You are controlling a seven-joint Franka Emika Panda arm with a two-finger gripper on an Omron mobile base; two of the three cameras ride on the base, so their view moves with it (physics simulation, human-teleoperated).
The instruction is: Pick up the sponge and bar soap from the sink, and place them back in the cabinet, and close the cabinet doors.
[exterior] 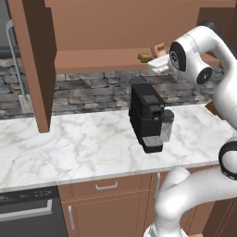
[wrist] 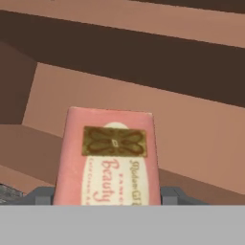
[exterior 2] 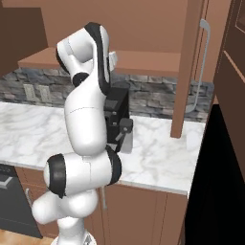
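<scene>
The bar soap [wrist: 107, 158] sits clamped between the jaws of the gripper [wrist: 107, 196], label up (pink wrapper, gold emblem), held over the cabinet [exterior: 92, 60] shelf's right end, the sponge [exterior: 144, 57] just left of it.

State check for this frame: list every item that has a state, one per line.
bar soap: held between the gripper's fingers, over the cabinet shelf.
gripper: shut on the bar soap.
sponge: lying on the cabinet shelf.
cabinet: open.
cabinet doors: swung open.
coffee machine: upright on the counter.
</scene>
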